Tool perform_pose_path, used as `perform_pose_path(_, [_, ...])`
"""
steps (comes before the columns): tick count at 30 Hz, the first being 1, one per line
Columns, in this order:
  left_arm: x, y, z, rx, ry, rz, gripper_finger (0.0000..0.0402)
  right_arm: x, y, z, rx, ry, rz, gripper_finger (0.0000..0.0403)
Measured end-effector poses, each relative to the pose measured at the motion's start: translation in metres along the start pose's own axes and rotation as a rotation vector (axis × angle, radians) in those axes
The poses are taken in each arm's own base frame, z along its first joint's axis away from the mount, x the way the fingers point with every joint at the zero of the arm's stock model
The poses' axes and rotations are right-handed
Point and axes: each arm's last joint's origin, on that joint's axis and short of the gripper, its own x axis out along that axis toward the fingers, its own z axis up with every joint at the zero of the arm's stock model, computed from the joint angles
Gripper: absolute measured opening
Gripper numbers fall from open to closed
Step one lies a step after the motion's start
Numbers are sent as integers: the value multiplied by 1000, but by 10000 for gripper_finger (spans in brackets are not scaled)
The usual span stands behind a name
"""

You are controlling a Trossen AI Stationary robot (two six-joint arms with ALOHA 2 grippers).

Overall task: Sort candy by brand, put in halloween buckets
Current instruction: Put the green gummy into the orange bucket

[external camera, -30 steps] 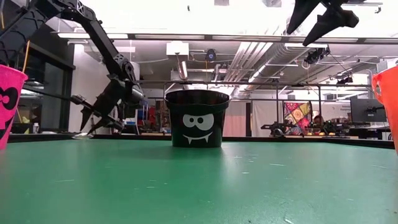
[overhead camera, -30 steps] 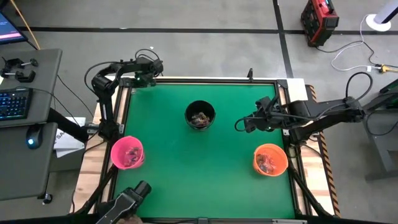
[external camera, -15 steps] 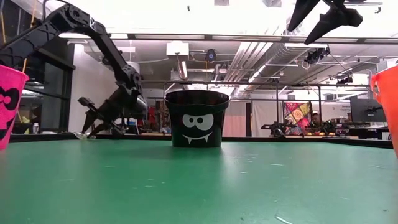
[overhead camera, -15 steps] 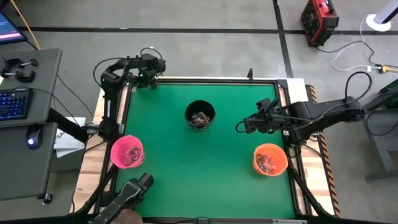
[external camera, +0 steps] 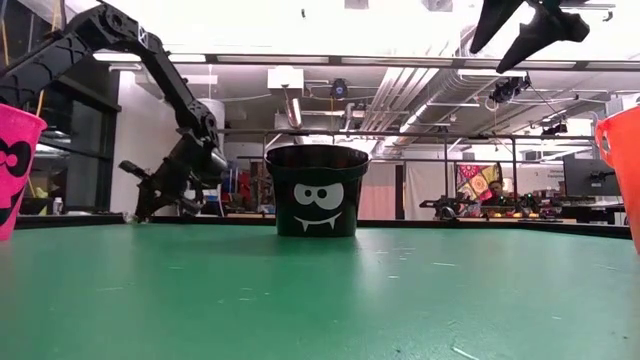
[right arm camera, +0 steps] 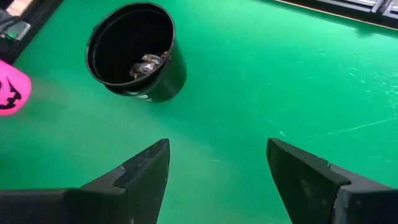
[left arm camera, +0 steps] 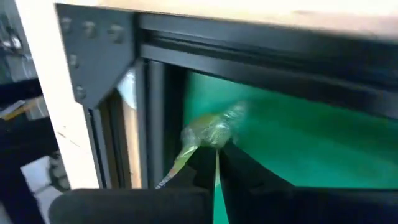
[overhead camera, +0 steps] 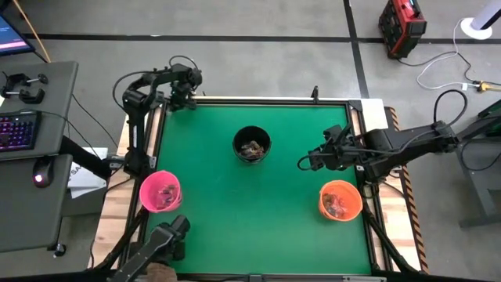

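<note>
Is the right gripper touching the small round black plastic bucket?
Apart. The high view shows the right gripper separated from the black bucket by bare green table; the right wrist view shows the same gap.

On the bench [overhead camera: 211,196] stand 3 buckets: 1 pink [overhead camera: 160,192], 1 black [overhead camera: 252,144] and 1 orange [overhead camera: 340,200].

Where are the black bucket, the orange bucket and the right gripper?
black bucket [overhead camera: 252,159]: high view, front rim.
orange bucket [overhead camera: 324,208]: high view, left rim.
right gripper [right arm camera: 217,168]: right wrist view, midway between the open fingertips.
</note>
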Motion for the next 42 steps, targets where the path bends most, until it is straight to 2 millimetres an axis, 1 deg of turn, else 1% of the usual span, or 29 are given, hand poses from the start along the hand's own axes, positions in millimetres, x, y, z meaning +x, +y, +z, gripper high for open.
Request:
perform_pose_path(4, [-13,-8,-7,79,33,-5,1,0,0,0,-1,2,-4,261])
perform_pose_path(9, [-41,-17,-17,107,-2,-140,0,0,0,0,-3,2,-4,261])
perform_pose_path(12, [-55,-25,-32,166,-10,-167,0,0,0,0,-7,2,-4,261])
perform_pose_path(14, [-67,-33,-45,242,-43,-173,0,0,0,0,-18,2,-4,261])
perform_pose_path(17, [-89,-42,-68,340,-129,-182,0,0,0,0,-32,1,-5,261])
perform_pose_path(19, [-106,-46,-80,350,-222,-212,0,0,-1,0,-46,-5,-7,261])
perform_pose_path(21, [-126,-43,-89,316,-311,-295,0,0,-1,0,-66,-8,-8,261])
perform_pose_path(24, [-162,-33,-104,294,-445,-495,0,-1,-1,2,-89,-58,-25,261])
perform_pose_path(26, [-189,-28,-122,310,-551,-632,0,-3,-3,5,-101,-123,-38,261])
perform_pose_path(28, [-214,-23,-147,342,-644,-750,0,-7,-7,9,-88,-225,-65,261])
perform_pose_path(30, [-234,-23,-174,371,-724,-862,0,-12,-12,16,-46,-335,-91,261])
perform_pose_path(32, [-251,-29,-203,422,-798,-968,0,-18,-18,22,3,-421,-102,261])
perform_pose_path(35, [-270,-47,-248,521,-871,-1129,0,-26,-26,32,96,-503,-84,261])
perform_pose_path(37, [-277,-66,-280,607,-904,-1242,0,-32,-31,40,143,-537,-55,261])
perform_pose_path(40, [-280,-95,-322,748,-950,-1373,0,-43,-38,53,183,-589,9,261])
perform_pose_path(42, [-278,-114,-345,839,-963,-1455,0,-52,-43,62,196,-635,49,261])
